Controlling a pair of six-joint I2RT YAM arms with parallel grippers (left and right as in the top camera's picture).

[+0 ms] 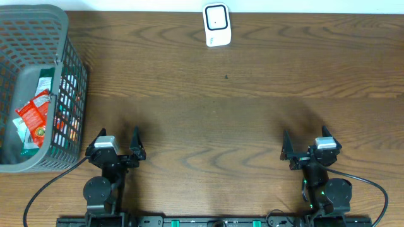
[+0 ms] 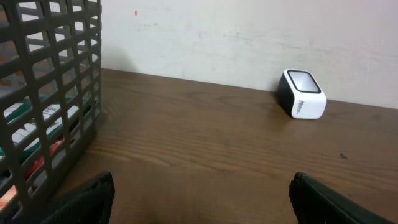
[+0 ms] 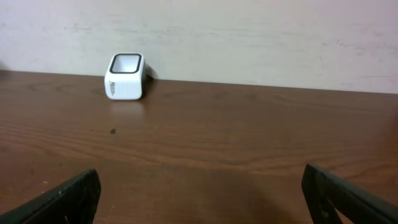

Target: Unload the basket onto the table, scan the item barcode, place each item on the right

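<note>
We see a grey mesh basket at the left edge of the worktop, with red and green packets lying inside it, behind its wall. The white barcode scanner stands at the far edge, well apart from both arms. Our left tool sits near the basket's front corner, jaws spread wide, holding nothing. Our right tool is likewise spread wide and touches nothing.

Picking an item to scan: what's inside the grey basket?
The basket holds a red packet and a green-and-white packet; whatever lies beneath them is covered.
</note>
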